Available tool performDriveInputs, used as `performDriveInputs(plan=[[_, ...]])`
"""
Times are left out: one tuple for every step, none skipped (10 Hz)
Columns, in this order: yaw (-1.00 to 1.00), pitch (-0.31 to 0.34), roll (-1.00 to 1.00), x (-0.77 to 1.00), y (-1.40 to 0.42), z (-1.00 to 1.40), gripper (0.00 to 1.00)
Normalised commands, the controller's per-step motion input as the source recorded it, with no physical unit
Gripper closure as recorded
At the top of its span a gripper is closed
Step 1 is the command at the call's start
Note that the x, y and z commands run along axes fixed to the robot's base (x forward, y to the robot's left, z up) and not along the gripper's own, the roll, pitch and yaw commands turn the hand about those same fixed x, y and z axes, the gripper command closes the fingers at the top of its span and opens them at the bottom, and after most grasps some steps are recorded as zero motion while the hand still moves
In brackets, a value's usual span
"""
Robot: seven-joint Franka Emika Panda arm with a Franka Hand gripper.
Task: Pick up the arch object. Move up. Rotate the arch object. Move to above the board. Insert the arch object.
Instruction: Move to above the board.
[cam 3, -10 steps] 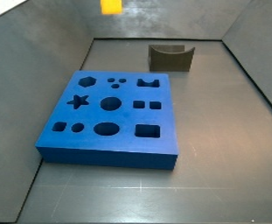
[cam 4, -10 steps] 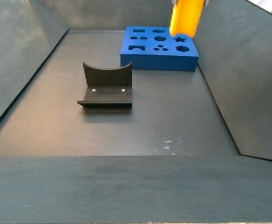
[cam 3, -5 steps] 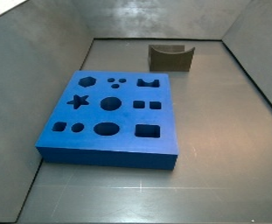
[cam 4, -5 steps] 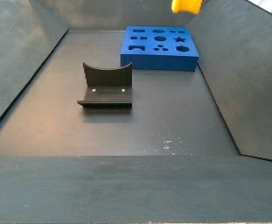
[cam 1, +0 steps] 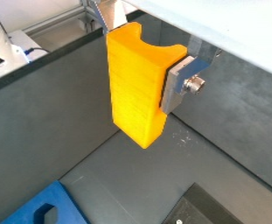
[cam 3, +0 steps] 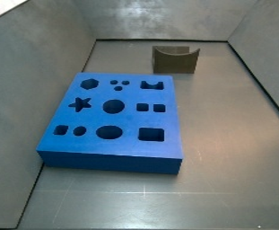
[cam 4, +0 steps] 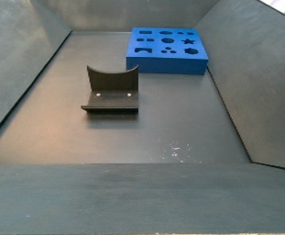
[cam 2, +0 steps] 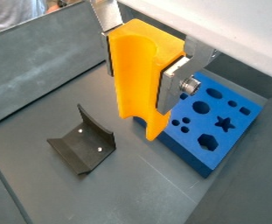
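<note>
While my gripper (cam 2: 144, 74), closed on the arch (cam 2: 138, 74), hangs high, I see the board (cam 2: 214, 127) below, just aside.

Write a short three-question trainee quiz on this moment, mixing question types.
1. True or false: the arch object is already seated in the board.
2. Multiple choice: where does the gripper show? A) in both side views B) only in the wrist views C) in no view
3. Fill in: the dark L-shaped fixture stands on the ____, apart from the board.

Key
1. False: it is clamped in the gripper, raised above the floor.
2. B: both side views show only the board and fixture.
3. floor
</note>
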Motion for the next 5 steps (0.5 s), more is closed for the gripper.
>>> performDriveInputs(plan=[[-0.02, 0.082, 0.04, 0.01, 0.01, 0.43, 1.0], [-0.02, 0.082, 0.05, 0.01, 0.01, 0.31, 1.0], [-0.07, 0.446, 0.17, 0.22, -1.0, -0.01, 1.0], [-0.03, 0.413, 0.17, 0.23, -1.0, -0.04, 1.0], [-0.01, 0.369, 0.12, 0.25, -1.0, -0.03, 1.0]])
